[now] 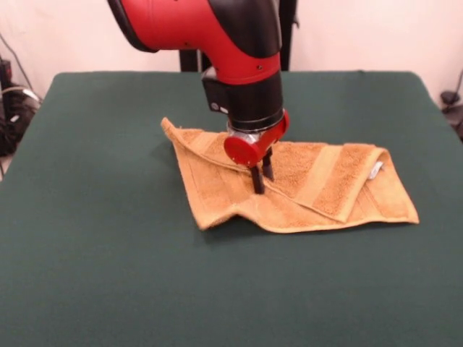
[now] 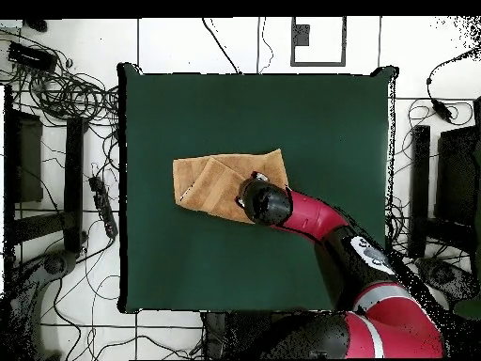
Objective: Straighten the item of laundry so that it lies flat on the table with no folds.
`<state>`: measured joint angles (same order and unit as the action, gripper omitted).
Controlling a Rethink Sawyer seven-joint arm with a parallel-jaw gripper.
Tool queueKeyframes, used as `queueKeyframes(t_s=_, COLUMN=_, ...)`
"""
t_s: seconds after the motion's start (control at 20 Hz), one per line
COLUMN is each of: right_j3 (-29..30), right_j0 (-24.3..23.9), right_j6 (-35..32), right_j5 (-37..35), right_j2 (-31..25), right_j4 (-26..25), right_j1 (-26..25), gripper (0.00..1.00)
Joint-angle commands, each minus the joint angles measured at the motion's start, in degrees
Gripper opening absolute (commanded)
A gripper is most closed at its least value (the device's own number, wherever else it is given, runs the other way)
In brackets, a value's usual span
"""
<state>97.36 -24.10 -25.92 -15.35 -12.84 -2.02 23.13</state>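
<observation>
Dark green cloth covers the large rectangular table [image 1: 87, 253], where a small orange-tan terry towel [image 1: 217, 191] lies rumpled near the middle, its right part doubled over into a long flap with a white care tag [image 1: 375, 170] peeping at the far right end. The red and black arm's gripper [image 1: 262, 178] stands upright on the towel's centre, its two dark fingers [image 1: 257, 181] a narrow gap apart with tips pressed into the pile; whether they pinch any cloth cannot be told. Soft, light and limp, the towel would likely drag and bunch rather than slide. The folded flap's free edge looks the sensible place to grasp, then peel toward the back of the table.
</observation>
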Motion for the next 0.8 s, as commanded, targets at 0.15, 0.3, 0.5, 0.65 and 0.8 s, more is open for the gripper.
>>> queueKeyframes(t_s=0.15, right_j3=0.88, right_j0=0.62, right_j6=-14.22, right_j5=-4.99, right_j2=2.5, right_j4=0.5, right_j1=-6.92, gripper=1.0)
queueKeyframes(t_s=0.3, right_j3=0.94, right_j0=0.65, right_j6=-14.18, right_j5=-5.36, right_j2=2.52, right_j4=0.49, right_j1=-6.84, gripper=1.0)
queueKeyframes(t_s=0.5, right_j3=1.29, right_j0=0.1, right_j6=-14.2, right_j5=-4.65, right_j2=1.96, right_j4=0.54, right_j1=-6.83, gripper=1.0)
queueKeyframes(t_s=0.65, right_j3=2.8, right_j0=-2.82, right_j6=-14.23, right_j5=-1.38, right_j2=-0.81, right_j4=0.62, right_j1=-6.82, gripper=1.0)
queueKeyframes(t_s=0.8, right_j3=4.15, right_j0=-5.06, right_j6=-14.27, right_j5=0.97, right_j2=-3.4, right_j4=0.52, right_j1=-6.7, gripper=1.0)
